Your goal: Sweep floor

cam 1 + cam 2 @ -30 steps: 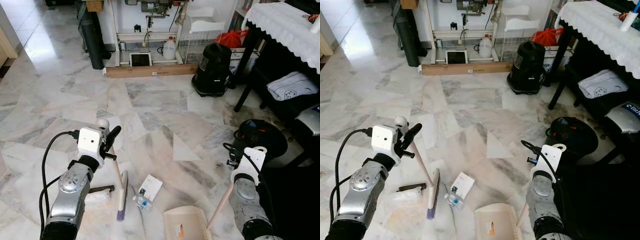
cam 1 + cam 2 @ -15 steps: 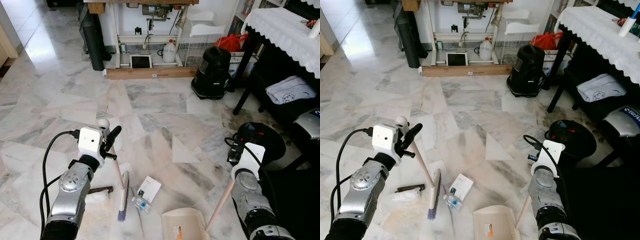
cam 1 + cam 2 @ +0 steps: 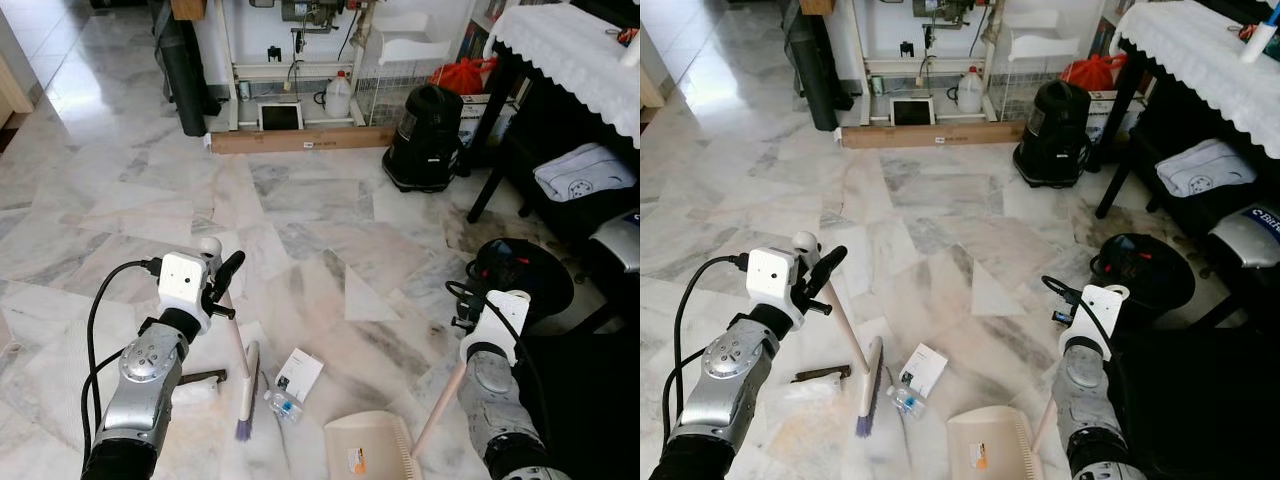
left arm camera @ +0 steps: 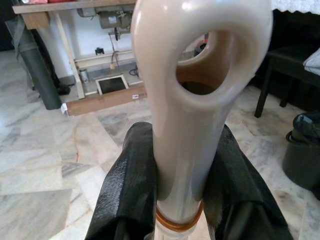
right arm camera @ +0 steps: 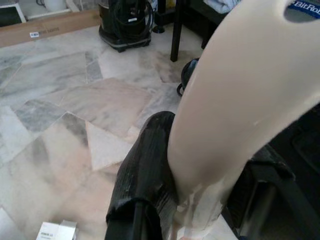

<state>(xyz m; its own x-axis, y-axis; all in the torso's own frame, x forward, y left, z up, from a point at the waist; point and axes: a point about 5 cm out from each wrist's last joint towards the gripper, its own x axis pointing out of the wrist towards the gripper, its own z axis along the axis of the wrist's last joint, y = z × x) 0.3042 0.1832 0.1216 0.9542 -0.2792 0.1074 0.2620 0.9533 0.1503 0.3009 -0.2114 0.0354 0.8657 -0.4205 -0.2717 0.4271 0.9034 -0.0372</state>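
Observation:
My left gripper [image 3: 222, 283] is shut on the cream handle of a small broom [image 3: 243, 382], whose purple bristles rest on the marble floor. In the left wrist view the black fingers [image 4: 127, 192] clamp the handle just below its looped end [image 4: 192, 75]. My right gripper [image 5: 200, 165] is shut on the cream handle [image 3: 438, 408] of a beige dustpan [image 3: 365, 448] that sits on the floor at the bottom centre. A small white box [image 3: 300, 373] and a crushed plastic bottle [image 3: 283, 405] lie between broom and dustpan. A dark strip [image 3: 205, 377] and a white wrapper [image 3: 195, 393] lie left of the broom.
A black vacuum cleaner [image 3: 425, 140] stands at the back right beside a long cardboard box [image 3: 300, 141]. A black bin [image 3: 525, 275] sits to my right, near a dark table with a white lace cloth [image 3: 575, 50]. Open marble floor stretches ahead.
The head camera has tilted slightly. My right arm has shifted a little with the dustpan handle. The broom, the box and the bottle lie where they were.

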